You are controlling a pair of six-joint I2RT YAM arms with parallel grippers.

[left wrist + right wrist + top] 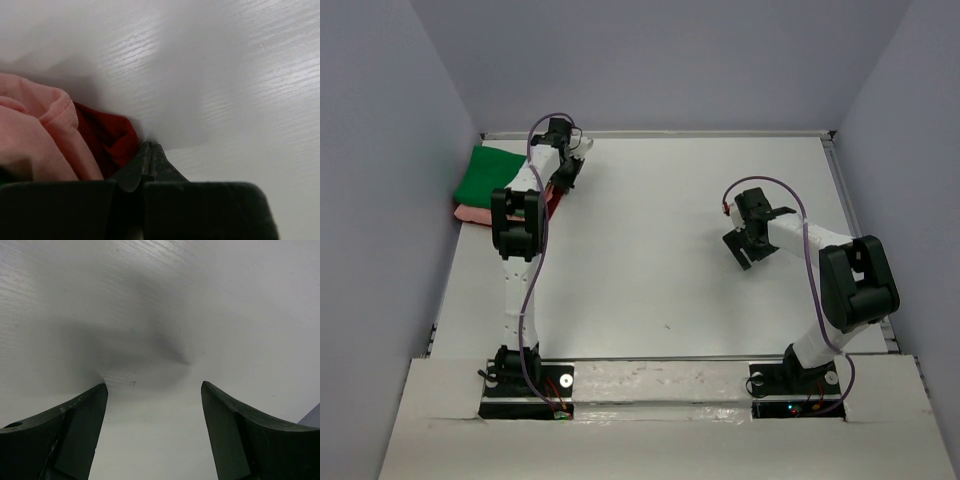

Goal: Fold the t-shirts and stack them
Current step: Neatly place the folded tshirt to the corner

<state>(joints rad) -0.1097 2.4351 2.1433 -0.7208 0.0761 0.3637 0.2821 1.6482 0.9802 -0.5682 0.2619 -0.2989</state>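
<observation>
- My left gripper (pixel 150 152): fingers pressed together, tips just beside the dark red cloth (pixel 107 135) and salmon-pink shirt (pixel 35 130).
- My right gripper (pixel 152 405): fingers apart, over the table (pixel 225 300).

The green shirt (pixel 488 172) is bright and plain, the pink shirt (pixel 35 135) salmon-toned, the red cloth (pixel 107 137) dark. The table (pixel 670 240) is white with a fine streaked grain. The left gripper (pixel 150 150) and right gripper (pixel 153 384) are black.

A lab test cell: white table (pixel 670 250) boxed by plain walls (pixel 670 60).
</observation>
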